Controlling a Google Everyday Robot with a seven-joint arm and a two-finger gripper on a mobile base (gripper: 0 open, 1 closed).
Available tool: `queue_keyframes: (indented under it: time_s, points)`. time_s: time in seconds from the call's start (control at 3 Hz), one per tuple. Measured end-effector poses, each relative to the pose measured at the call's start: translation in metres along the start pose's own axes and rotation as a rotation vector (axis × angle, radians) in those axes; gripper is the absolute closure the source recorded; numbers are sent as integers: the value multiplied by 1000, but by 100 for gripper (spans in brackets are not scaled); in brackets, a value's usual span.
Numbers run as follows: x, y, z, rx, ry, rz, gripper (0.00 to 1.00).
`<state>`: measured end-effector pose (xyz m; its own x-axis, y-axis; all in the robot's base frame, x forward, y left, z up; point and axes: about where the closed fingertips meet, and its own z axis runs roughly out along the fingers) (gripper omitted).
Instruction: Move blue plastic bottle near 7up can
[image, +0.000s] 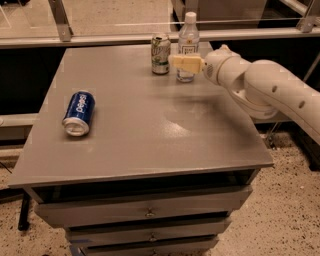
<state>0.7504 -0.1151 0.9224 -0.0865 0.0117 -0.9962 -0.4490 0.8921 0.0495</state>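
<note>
The blue plastic bottle (188, 36), clear with a white cap and white label, stands upright at the back of the grey table (150, 135). The 7up can (160, 54), silver and green, stands upright just left of it, a small gap between them. My gripper (182, 62) reaches in from the right at the bottle's lower half. Its near cream finger (187, 64) crosses in front of the bottle; the far finger is hidden behind it. The jaws look loosened around the bottle, which rests on the table.
A dark blue Pepsi can (79, 112) lies on its side at the table's left. A metal rail (100, 39) and glass panel run behind the table. Drawers (150, 212) sit under the tabletop. My white arm (270, 90) spans the right side.
</note>
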Motion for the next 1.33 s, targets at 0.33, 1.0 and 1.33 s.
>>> queue_keyframes:
  time_s: [0.33, 1.0, 1.33]
  points:
    - [2, -7, -46, -73, -30, -38, 0]
    - [-18, -51, -152, -173, -44, -141, 0]
    - [-14, -28, -156, -264, -30, -145, 0]
